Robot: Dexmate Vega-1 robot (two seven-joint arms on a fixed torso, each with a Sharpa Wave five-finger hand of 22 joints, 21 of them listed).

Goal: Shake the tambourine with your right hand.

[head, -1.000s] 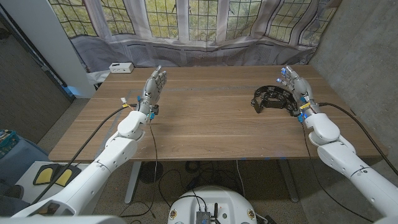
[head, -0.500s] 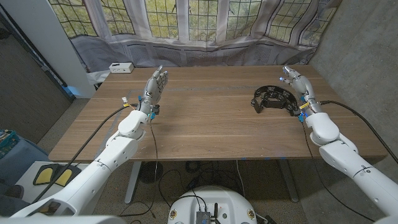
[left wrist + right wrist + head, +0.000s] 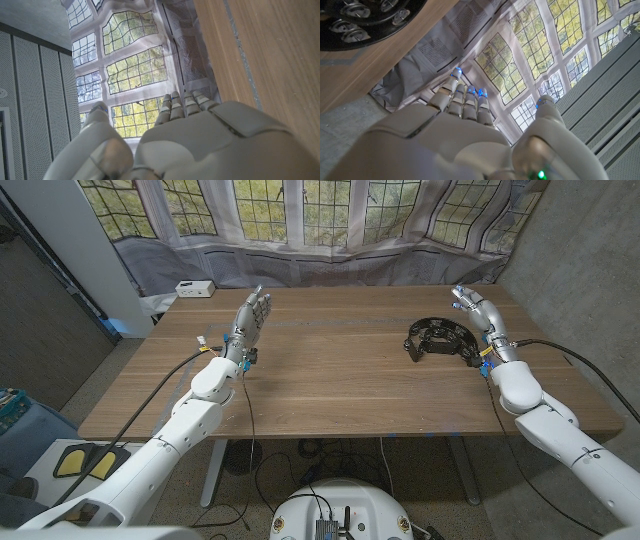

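A black tambourine (image 3: 438,339) with metal jingles lies on the right part of the wooden table (image 3: 330,380); its rim also shows in the right wrist view (image 3: 365,22). My right hand (image 3: 480,317) is raised just to the right of the tambourine, fingers straight and apart, holding nothing and not touching it. In the right wrist view the right hand (image 3: 465,135) reaches toward the window. My left hand (image 3: 250,318) stands upright over the table's left part with its fingers extended, and holds nothing; the left hand (image 3: 185,140) shows its palm side in the left wrist view.
A small white box (image 3: 194,288) sits at the table's far left corner. Curtained leaded windows (image 3: 300,220) stand behind the table. A grey wall (image 3: 580,270) rises close on the right. Cables run along both arms.
My right hand has turned slightly in place, alongside the tambourine. The left hand and the tambourine have stayed put.
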